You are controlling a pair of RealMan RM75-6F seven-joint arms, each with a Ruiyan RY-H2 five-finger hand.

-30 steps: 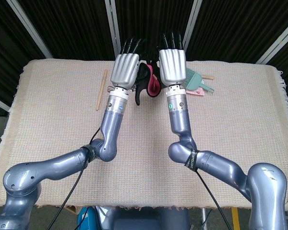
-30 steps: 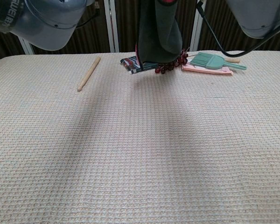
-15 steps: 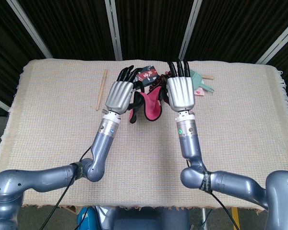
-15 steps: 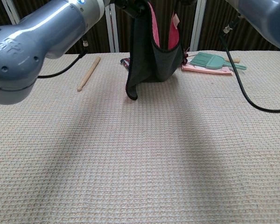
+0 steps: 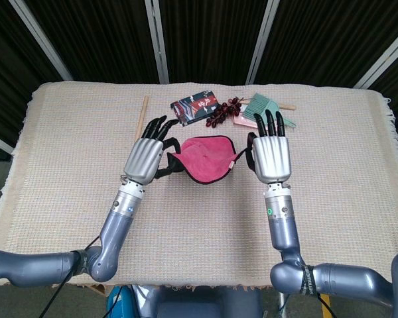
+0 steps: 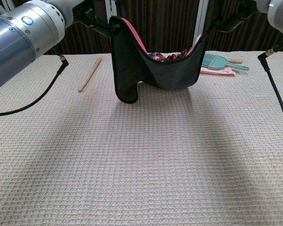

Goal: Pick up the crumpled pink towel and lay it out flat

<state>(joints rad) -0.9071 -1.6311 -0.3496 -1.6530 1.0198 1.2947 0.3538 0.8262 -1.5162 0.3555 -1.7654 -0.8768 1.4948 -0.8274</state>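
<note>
Covering nearly the whole scene is a worktop (image 5: 331,172) draped in a beige waffle-weave cloth, with dark curtains and pale metal posts behind its far edge. Two grey metallic arms reach in from the near edge, one on each side of the middle.

The left robot hand (image 5: 146,158) and the right robot hand (image 5: 270,156) are raised side by side, backs toward the head camera, dark fingers pointing to the far edge. Between them hangs the pink towel (image 5: 204,159), a cloth with a pink face and a black back and border. Each robot hand pinches one upper edge of it, so the towel sags like a sling above the middle of the worktop, a little nearer the far edge. In the chest view the black side (image 6: 167,74) faces the camera, and one loose corner droops lower on the left robot hand's side; whether that corner touches the worktop cannot be told.

Along the far edge lie smaller things. A green dustpan brush (image 5: 265,109) rests on a flat pink item right of the middle of that edge. Beside it is a dark printed packet (image 5: 198,108), with a bunch of dark red grapes (image 5: 222,114) between the two. A wooden stick (image 5: 142,118) lies further toward the far left corner.
</note>
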